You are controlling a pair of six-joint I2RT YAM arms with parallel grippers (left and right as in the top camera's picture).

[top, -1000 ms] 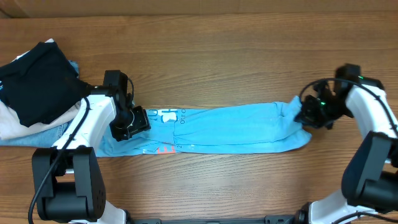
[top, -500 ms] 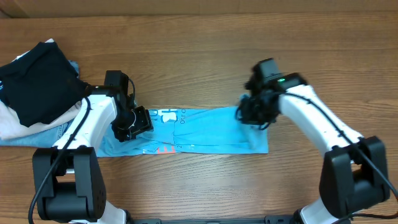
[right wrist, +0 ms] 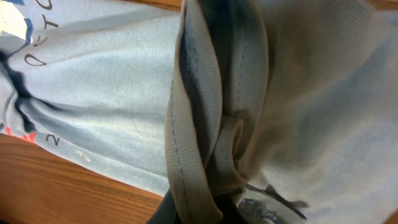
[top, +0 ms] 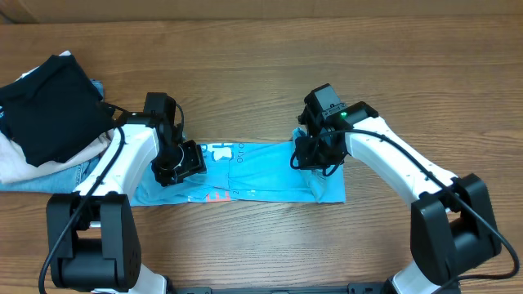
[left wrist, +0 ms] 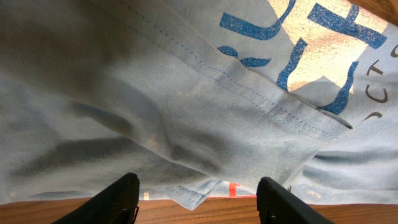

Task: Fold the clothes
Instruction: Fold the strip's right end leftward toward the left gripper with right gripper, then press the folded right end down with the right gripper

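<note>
Look: the T-shirt (top: 261, 173) is light sky-blue, laid as a long narrow band; a white printed patch with dark characters shows towards its left part, and a pink mark at the near edge
Place: it lies across the middle of the wooden table (top: 245, 57), left end under the left arm, right end raised and doubled back over the band
Right claw: the right gripper (top: 315, 157) has its jaws together, pinching a bunched fold of hem; its wrist view shows stitched edges gathered into ridges
Left claw: the left gripper (top: 178, 166) has its jaws apart, low over the shirt's left part; the fingertips (left wrist: 121, 194) sit by the near edge; whether they press the cloth cannot be told
Edges: near and far sides run almost straight; the right end is a rumpled fold
Open room: bare wood beyond the right end and along the far side
Left corner: a black garment (top: 49, 102) on blue jeans (top: 82, 170) and a cream cloth (top: 15, 159), near the shirt's left end
Texture: soft knit, double-stitched hems, shallow creases; grained wood beneath
</note>
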